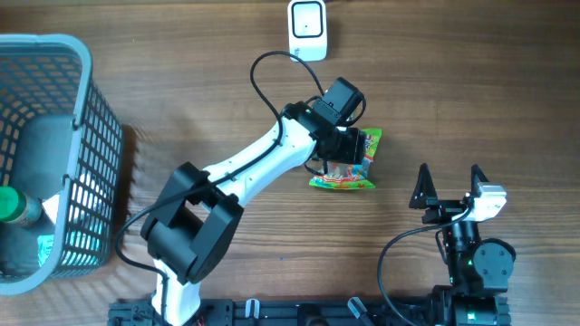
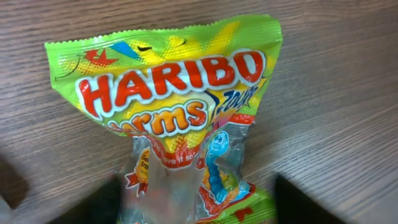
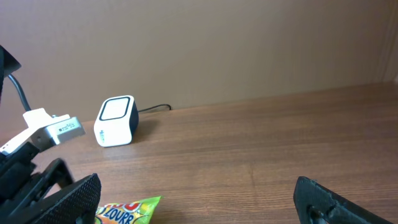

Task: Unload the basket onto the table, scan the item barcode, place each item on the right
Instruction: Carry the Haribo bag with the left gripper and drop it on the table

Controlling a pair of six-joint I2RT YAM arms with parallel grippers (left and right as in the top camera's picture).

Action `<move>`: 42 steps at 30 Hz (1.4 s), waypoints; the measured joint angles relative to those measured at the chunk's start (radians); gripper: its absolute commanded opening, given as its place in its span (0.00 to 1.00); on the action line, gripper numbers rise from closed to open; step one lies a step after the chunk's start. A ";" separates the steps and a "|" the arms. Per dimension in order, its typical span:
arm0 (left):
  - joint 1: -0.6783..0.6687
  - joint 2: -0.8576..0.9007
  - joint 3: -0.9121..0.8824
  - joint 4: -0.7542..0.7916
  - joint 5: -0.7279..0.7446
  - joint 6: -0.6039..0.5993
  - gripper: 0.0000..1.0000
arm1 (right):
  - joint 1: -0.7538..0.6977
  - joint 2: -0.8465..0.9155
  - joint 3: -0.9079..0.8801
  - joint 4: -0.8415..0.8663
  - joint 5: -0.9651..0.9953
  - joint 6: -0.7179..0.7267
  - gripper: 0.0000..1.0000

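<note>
The item is a green and yellow Haribo gummy bag (image 1: 347,172) bunched up at my left gripper's fingers, printed front up (image 2: 174,93). No barcode shows on it. My left gripper (image 1: 349,147) hangs right over the bag and is open, with a dark finger on each side of the bag's clear lower part (image 2: 199,208). A white scanner (image 1: 308,27) stands at the back of the table, also in the right wrist view (image 3: 116,121). My right gripper (image 1: 449,186) stands open near the front right, with nothing between its fingers (image 3: 199,205). A corner of the bag (image 3: 127,211) lies to its left.
A grey-blue wire basket (image 1: 86,136) holding a green-capped bottle (image 1: 14,206) and other goods stands at the left edge. The scanner's cable (image 3: 155,108) runs back towards the wall. The left arm (image 1: 245,172) stretches diagonally across the middle of the table.
</note>
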 measured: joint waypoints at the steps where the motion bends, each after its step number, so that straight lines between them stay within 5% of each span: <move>1: 0.000 -0.007 0.003 -0.010 -0.014 -0.002 1.00 | 0.000 0.000 0.000 0.000 0.000 0.000 1.00; 3: 0.000 -0.054 0.026 -0.029 -0.074 0.018 1.00 | 0.000 0.000 0.000 0.000 0.000 0.000 1.00; 4: 0.000 -0.099 0.040 -0.026 -0.105 0.026 0.79 | 0.000 0.000 0.000 0.000 0.000 0.000 1.00; 5: 0.000 -0.130 0.047 -0.024 -0.123 0.030 0.24 | 0.000 0.000 0.000 0.000 0.000 0.000 1.00; 6: 0.000 -0.173 0.059 -0.022 -0.137 0.031 0.04 | 0.000 0.000 0.000 0.000 0.000 0.000 1.00; 27: -0.085 0.154 0.079 -0.070 0.008 -0.088 0.04 | 0.000 0.000 0.000 0.000 0.000 0.000 1.00; 30: -0.105 0.156 0.085 -0.080 -0.005 -0.089 0.04 | 0.000 0.000 0.000 0.000 0.000 0.000 1.00; 34: -0.074 0.130 0.159 -0.181 -0.103 -0.072 0.25 | 0.000 0.000 0.000 0.000 0.000 0.000 1.00; 42: 0.022 -0.026 0.271 -0.187 -0.061 -0.051 0.14 | 0.000 0.000 0.000 0.000 0.000 0.000 1.00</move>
